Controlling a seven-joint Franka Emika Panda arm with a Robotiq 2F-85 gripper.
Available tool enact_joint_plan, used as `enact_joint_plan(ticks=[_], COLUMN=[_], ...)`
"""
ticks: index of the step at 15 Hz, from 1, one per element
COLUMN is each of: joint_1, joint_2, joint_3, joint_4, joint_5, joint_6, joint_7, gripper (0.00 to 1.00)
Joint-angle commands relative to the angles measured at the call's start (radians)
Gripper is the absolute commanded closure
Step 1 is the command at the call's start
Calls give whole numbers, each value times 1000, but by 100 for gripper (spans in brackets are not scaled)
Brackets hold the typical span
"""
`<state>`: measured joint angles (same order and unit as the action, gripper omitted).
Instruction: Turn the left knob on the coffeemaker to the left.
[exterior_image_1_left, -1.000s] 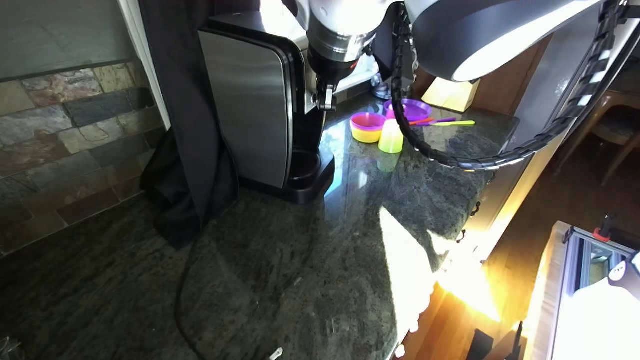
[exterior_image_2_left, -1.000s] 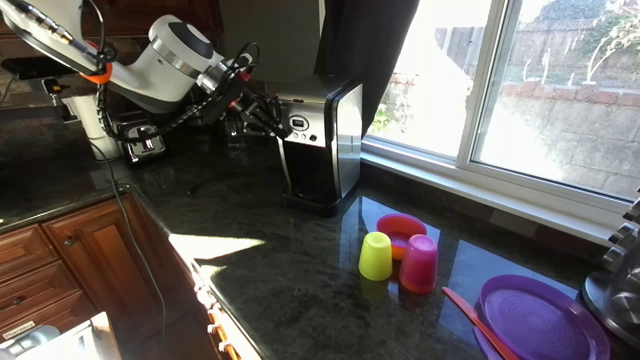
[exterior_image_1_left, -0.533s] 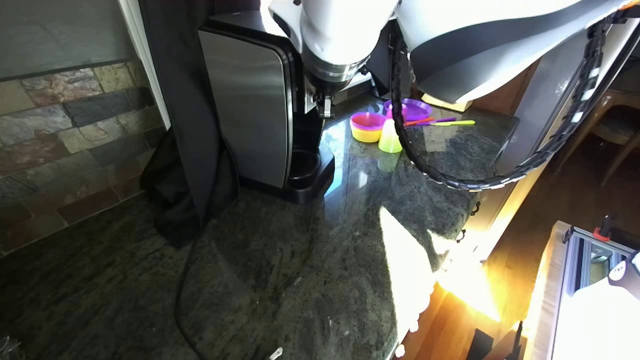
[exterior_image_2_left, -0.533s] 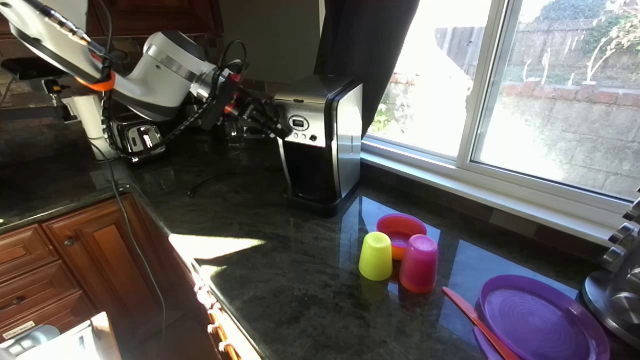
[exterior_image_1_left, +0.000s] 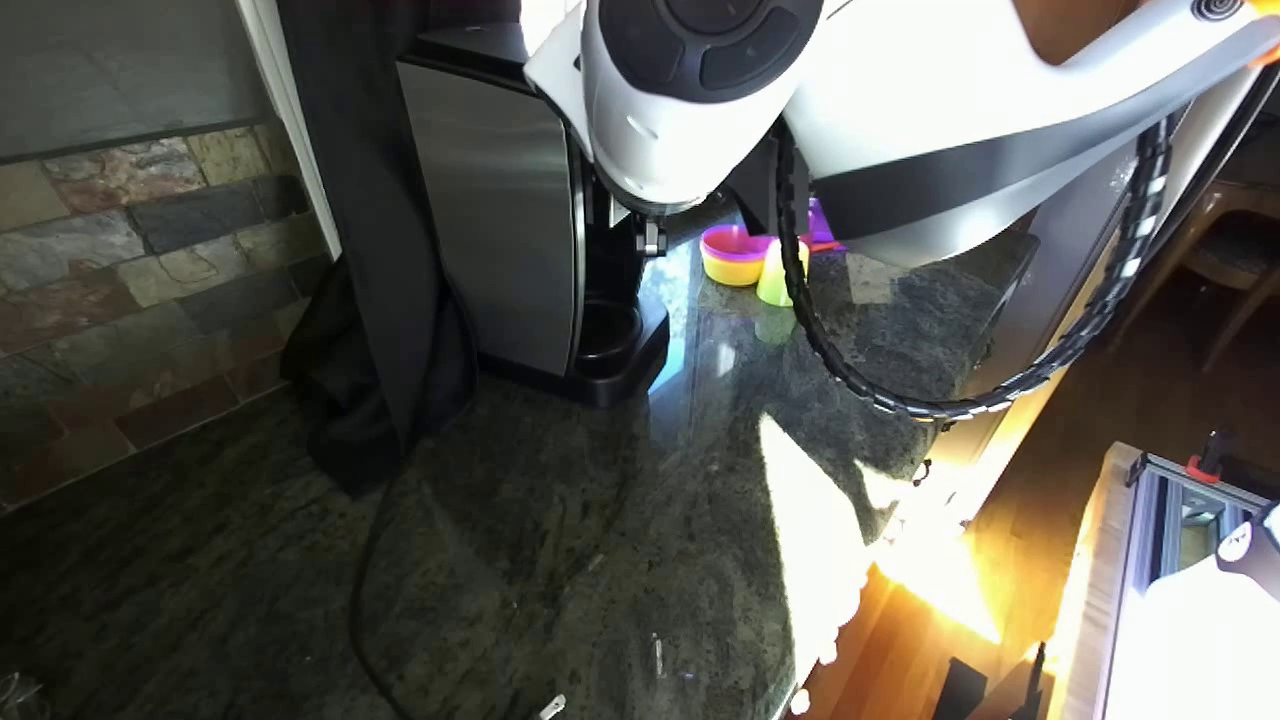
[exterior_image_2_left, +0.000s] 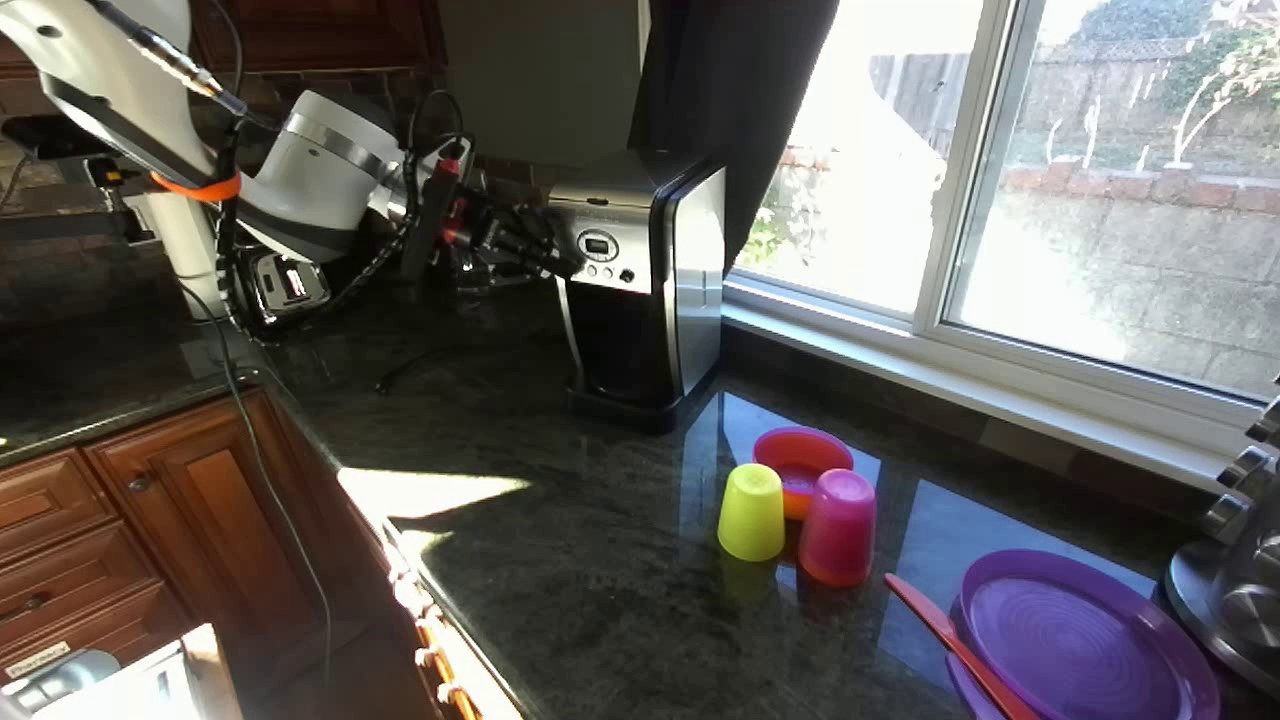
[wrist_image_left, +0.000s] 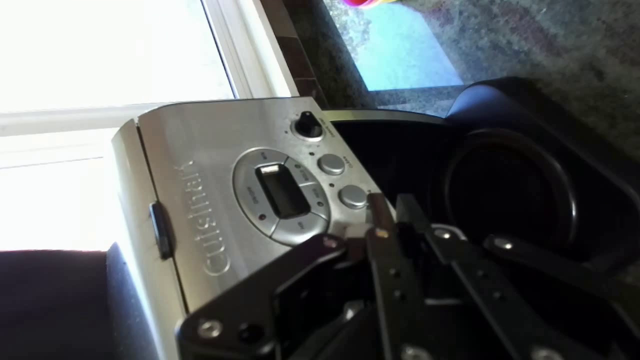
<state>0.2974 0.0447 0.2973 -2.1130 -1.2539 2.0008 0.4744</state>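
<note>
The coffeemaker (exterior_image_1_left: 490, 220) has steel sides and a black base. Its silver front panel (exterior_image_2_left: 615, 222) shows in an exterior view, and sideways in the wrist view (wrist_image_left: 215, 150). There, a display, two round buttons (wrist_image_left: 353, 196) and the black right knob (wrist_image_left: 308, 125) are in sight. The left knob is hidden, where my fingers cover the left end of the control row. My gripper (wrist_image_left: 393, 200) has its fingertips close together with a narrow gap, at the panel's lower edge. In an exterior view its tips (exterior_image_2_left: 572, 266) meet the panel's left side. Whether they grip the knob is hidden.
A yellow cup (exterior_image_2_left: 751, 512), a pink cup (exterior_image_2_left: 837, 528), a red bowl (exterior_image_2_left: 800, 455) and a purple plate (exterior_image_2_left: 1080, 630) are on the dark counter. A window (exterior_image_2_left: 930, 170) and black curtain (exterior_image_1_left: 345, 220) stand behind the coffeemaker. A toaster (exterior_image_2_left: 290, 285) is farther along.
The wrist and forearm have swung downward and tilted, while the fingertips stay at about the same place on the panel's left side. The coffeemaker has not moved.
</note>
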Motion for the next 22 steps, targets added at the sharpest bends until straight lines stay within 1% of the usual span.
enact_joint_plan(ticks=[1, 12, 19, 20, 21, 22], joint_1=[14, 51, 49, 49, 49, 48], joint_2=[61, 134, 140, 141, 140, 139], joint_3=[3, 11, 12, 13, 13, 13], joint_4=[29, 47, 62, 63, 64, 65], joint_5=[-74, -194, -177, -172, -165, -157], joint_6=[-61, -228, -244, -246, -245, -246], joint_7=[50, 46, 39, 41, 39, 38], gripper=[98, 98, 97, 66, 65, 60])
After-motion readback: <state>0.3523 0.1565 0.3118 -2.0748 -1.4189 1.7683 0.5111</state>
